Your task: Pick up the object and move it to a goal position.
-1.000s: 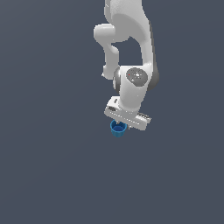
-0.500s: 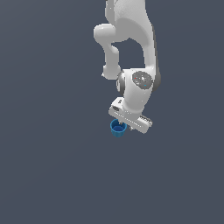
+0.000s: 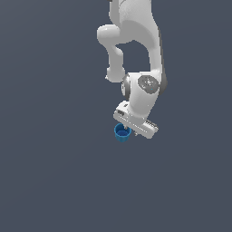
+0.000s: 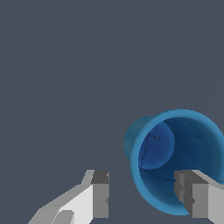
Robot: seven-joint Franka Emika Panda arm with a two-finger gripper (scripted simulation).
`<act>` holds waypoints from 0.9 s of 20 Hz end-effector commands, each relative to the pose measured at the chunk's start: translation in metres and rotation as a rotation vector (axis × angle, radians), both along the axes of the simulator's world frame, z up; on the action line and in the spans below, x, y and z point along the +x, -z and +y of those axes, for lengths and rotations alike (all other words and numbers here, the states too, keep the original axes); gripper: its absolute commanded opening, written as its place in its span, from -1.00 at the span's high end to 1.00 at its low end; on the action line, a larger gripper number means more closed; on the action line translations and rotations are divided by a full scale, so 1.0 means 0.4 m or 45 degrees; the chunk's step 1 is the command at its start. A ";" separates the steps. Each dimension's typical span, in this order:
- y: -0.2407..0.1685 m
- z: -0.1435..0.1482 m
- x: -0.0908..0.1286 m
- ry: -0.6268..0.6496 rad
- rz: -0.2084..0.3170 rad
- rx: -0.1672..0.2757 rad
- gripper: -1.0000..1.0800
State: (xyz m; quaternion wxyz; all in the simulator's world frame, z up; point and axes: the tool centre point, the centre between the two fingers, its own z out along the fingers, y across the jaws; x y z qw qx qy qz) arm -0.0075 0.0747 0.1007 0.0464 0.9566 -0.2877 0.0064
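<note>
The object is a small blue cup (image 3: 122, 132) with a darker hollow inside, and it stands upright on the grey floor. In the exterior view my white gripper (image 3: 132, 128) hangs just above it, toward that view's right, and the fingertips show below the hand. In the wrist view the cup (image 4: 153, 144) shows its open mouth. The gripper (image 4: 143, 189) is open. One finger (image 4: 101, 194) stands beside the cup, apart from it. The other finger (image 4: 194, 197) overlaps the cup's rim. Nothing is held.
A plain dark grey floor (image 3: 54, 172) lies all around. The white arm (image 3: 136, 41) rises above the gripper. No goal marker shows.
The hand has come down slightly and shifted a little toward the exterior view's right, closer to the cup. The cup has not moved.
</note>
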 end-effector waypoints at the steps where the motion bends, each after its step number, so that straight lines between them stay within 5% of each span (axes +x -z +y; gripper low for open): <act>1: 0.013 -0.002 -0.001 0.001 0.001 0.000 -0.23; 9: 0.071 -0.007 -0.004 0.005 0.000 -0.001 -0.23; 10: 0.071 -0.007 -0.004 0.005 0.000 -0.001 1.00; 18: 0.071 -0.007 -0.004 0.005 0.000 -0.001 1.00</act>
